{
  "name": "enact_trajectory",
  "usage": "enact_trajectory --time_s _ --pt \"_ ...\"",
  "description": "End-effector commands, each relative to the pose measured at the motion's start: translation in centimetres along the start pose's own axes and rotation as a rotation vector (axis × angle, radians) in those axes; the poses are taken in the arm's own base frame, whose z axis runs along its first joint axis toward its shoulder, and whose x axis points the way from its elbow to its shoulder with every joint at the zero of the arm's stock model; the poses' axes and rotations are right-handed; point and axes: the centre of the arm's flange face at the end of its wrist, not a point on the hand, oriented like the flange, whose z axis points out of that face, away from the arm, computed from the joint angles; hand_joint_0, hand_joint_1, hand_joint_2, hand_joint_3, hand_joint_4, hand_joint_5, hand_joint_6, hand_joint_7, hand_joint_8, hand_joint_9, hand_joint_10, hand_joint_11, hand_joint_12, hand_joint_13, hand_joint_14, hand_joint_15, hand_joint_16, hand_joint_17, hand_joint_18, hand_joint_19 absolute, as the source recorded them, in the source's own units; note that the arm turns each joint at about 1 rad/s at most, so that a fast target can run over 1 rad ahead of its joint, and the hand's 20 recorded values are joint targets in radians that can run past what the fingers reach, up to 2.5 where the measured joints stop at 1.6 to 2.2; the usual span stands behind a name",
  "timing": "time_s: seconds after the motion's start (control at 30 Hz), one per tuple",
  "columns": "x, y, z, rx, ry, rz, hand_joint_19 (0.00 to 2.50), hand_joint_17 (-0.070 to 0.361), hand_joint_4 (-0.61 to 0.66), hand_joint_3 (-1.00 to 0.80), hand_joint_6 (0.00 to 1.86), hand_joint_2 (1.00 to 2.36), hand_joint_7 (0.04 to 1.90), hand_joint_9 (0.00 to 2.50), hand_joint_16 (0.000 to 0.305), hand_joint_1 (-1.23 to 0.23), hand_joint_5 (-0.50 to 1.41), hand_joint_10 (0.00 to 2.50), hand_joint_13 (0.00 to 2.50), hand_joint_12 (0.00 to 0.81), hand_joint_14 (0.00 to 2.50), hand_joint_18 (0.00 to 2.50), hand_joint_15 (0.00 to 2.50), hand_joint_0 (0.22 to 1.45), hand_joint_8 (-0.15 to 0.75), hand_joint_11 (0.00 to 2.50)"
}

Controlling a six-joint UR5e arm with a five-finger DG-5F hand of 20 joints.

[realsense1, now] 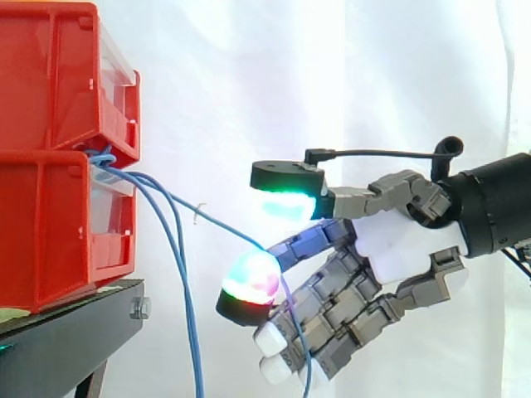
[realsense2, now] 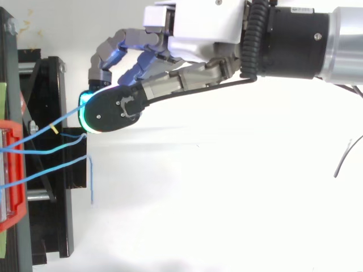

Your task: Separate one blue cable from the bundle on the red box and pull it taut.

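The hand (realsense1: 390, 249) reached in from 3 o'clock in the side view, with the stacked red bins (realsense1: 50, 83) at its 9 o'clock on the black stand (realsense1: 75, 332). One blue cable (realsense1: 228, 225) left the gap between the bins and ran toward 4 o'clock, nearly straight with a slight sag, carrying a small pale tag (realsense1: 197, 214). It passed over a curled finger whose pad (realsense1: 249, 278) glowed red and green, then dropped toward 6 o'clock across the other bent fingers. The green-glowing thumb pad (realsense1: 286, 203) stood apart at that pad's 12 o'clock, not touching the cable. The other cables (realsense1: 184, 282) hung from the bins toward 5 o'clock, clear of the hand. From above, the separated cable (realsense2: 51, 126) ran toward 2 o'clock under the thumb.
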Motion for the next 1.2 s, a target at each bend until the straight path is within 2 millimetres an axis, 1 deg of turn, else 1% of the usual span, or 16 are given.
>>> enact_trajectory --time_s 0.0,0.27,0.37,0.5,0.67,0.77,0.87,0.9,0.93,1.07,1.17 --pt "0.0 0.3 0.0 -0.005 0.000 0.002 0.39 0.095 0.14 -0.48 0.84 1.00 0.83 0.78 0.042 -0.55 -0.14 0.01 0.51 0.355 0.02 0.51 0.38 0.55 0.258 0.33" --pt "-0.5 1.2 -0.8 0.046 -0.005 0.000 0.39 0.096 0.15 -0.50 0.84 1.00 0.83 0.77 0.043 -0.53 -0.14 0.01 0.51 0.356 0.02 0.51 0.38 0.54 0.261 0.34" --pt "-0.7 0.9 -1.2 0.077 -0.007 0.013 0.39 0.097 0.15 -0.50 0.84 1.00 0.82 0.78 0.043 -0.52 -0.14 0.01 0.51 0.359 0.02 0.51 0.38 0.53 0.264 0.34" --pt "-1.0 0.8 -1.1 0.074 -0.008 0.029 0.39 0.097 0.15 -0.50 0.84 1.00 0.83 0.78 0.043 -0.52 -0.14 0.01 0.51 0.359 0.02 0.52 0.38 0.53 0.266 0.33" --pt "-1.1 0.7 -0.7 0.045 -0.015 0.035 0.39 0.097 0.15 -0.50 0.84 1.00 0.83 0.78 0.043 -0.51 -0.14 0.01 0.51 0.360 0.02 0.52 0.38 0.53 0.267 0.33" --pt "-0.9 0.0 0.5 0.010 -0.011 0.040 0.39 0.097 0.15 -0.50 0.84 1.00 0.83 0.78 0.043 -0.51 -0.14 0.01 0.51 0.360 0.02 0.52 0.38 0.53 0.265 0.33" --pt "-0.9 0.1 0.6 0.005 -0.010 0.039 0.39 0.097 0.15 -0.50 0.84 1.00 0.83 0.77 0.043 -0.52 -0.14 0.01 0.51 0.359 0.02 0.52 0.38 0.54 0.263 0.32" --pt "-1.0 0.1 0.6 0.004 -0.010 0.040 0.39 0.095 0.14 -0.47 0.84 1.00 0.83 0.77 0.042 -0.54 -0.13 0.01 0.51 0.356 0.02 0.51 0.37 0.55 0.260 0.33" --pt "-1.2 0.8 0.5 -0.005 -0.012 0.040 0.40 0.095 0.14 -0.47 0.84 1.00 0.84 0.77 0.042 -0.55 -0.13 0.01 0.51 0.354 0.02 0.51 0.37 0.55 0.259 0.33" --pt "-1.4 2.0 0.1 0.003 -0.011 0.029 0.39 0.093 0.13 -0.43 0.85 1.00 0.85 0.77 0.042 -0.58 -0.13 0.01 0.51 0.350 0.02 0.52 0.38 0.57 0.258 0.33" --pt "-1.4 2.4 0.0 -0.005 -0.013 0.028 0.39 0.093 0.13 -0.43 0.85 1.01 0.85 0.77 0.041 -0.58 -0.13 0.01 0.51 0.351 0.01 0.52 0.37 0.57 0.257 0.34"
